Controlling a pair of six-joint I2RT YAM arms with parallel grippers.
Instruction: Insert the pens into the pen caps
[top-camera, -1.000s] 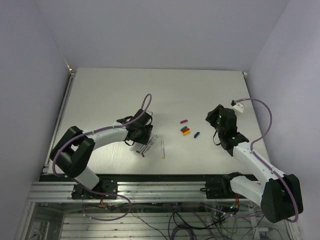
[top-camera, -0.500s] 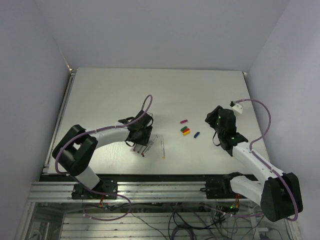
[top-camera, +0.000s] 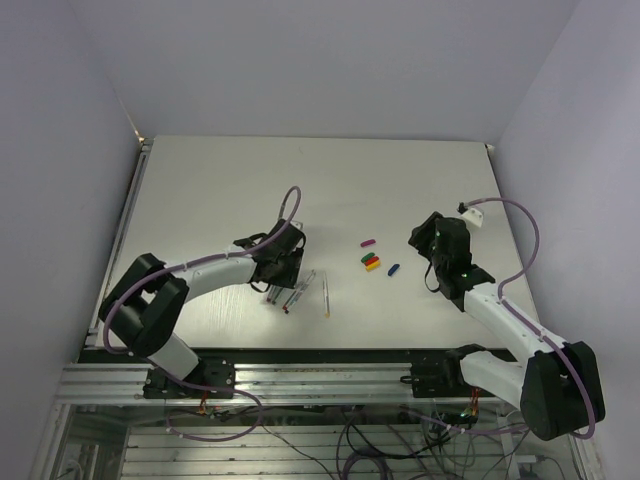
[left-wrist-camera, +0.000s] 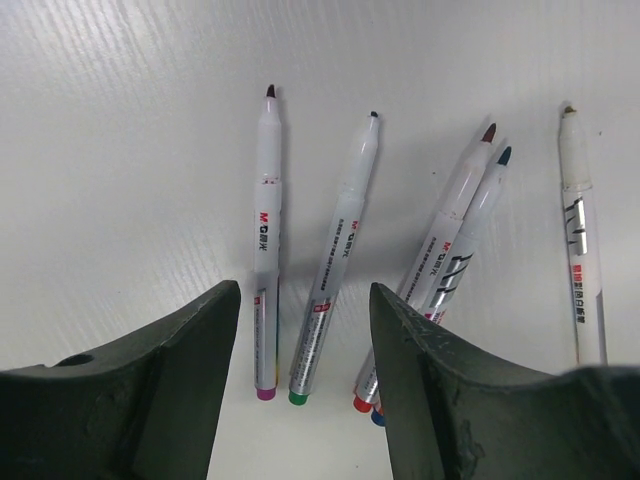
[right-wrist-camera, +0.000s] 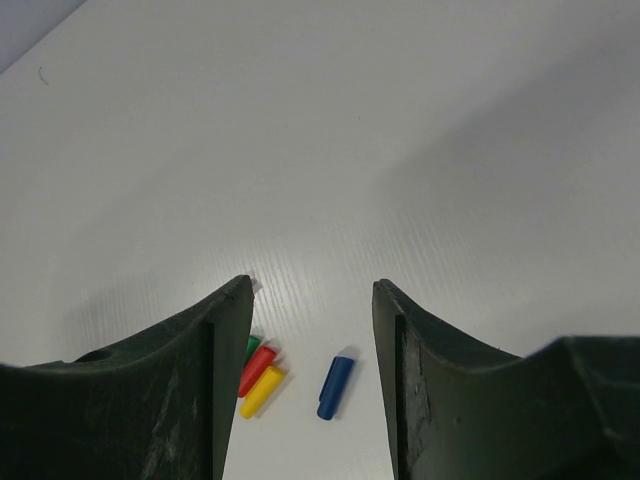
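- Left gripper (left-wrist-camera: 305, 287): jaws spread wide, pinching nothing. It hangs over the pens (top-camera: 293, 290), left of table ctr, toward the near edge.
- Pens: five, all uncapped, lying flat on the table (top-camera: 220, 180), tips pointing away from the left wrist cam.
- Left wrist view, L to R:
  - The magenta-ended pen (left-wrist-camera: 267, 240) and green-ended pen (left-wrist-camera: 338, 255) are slightly apart and approx. parallel. Both show in the gap btwn the fingers (left-wrist-camera: 170, 380).
  - The red-ended pen (left-wrist-camera: 458, 205) and blue-ended pen (left-wrist-camera: 487, 195) touch along their barrels. Their lower barrels are partly hidden by a finger.
  - The fifth pen (left-wrist-camera: 580, 240) lies apart at far right; its rear end is out of view.
- Contact btwn left fingertips and table: cannot tell.
- Right gripper (right-wrist-camera: 312, 283): jaws spread, empty, held over the table just right of the pen caps (top-camera: 371, 262).
- Pen caps: five, loose on the table btwn the two arms, well apart from the pens.
  - The green cap (right-wrist-camera: 250, 347), red cap (right-wrist-camera: 257, 369) and yellow cap (right-wrist-camera: 262, 392) lie side by side, touching. The green one is partly hidden by a finger.
  - The blue cap (right-wrist-camera: 335, 386) lies just beside them, not touching.
  - The magenta cap (top-camera: 368, 242) lies alone on the far side of the group, seen in the top view only.
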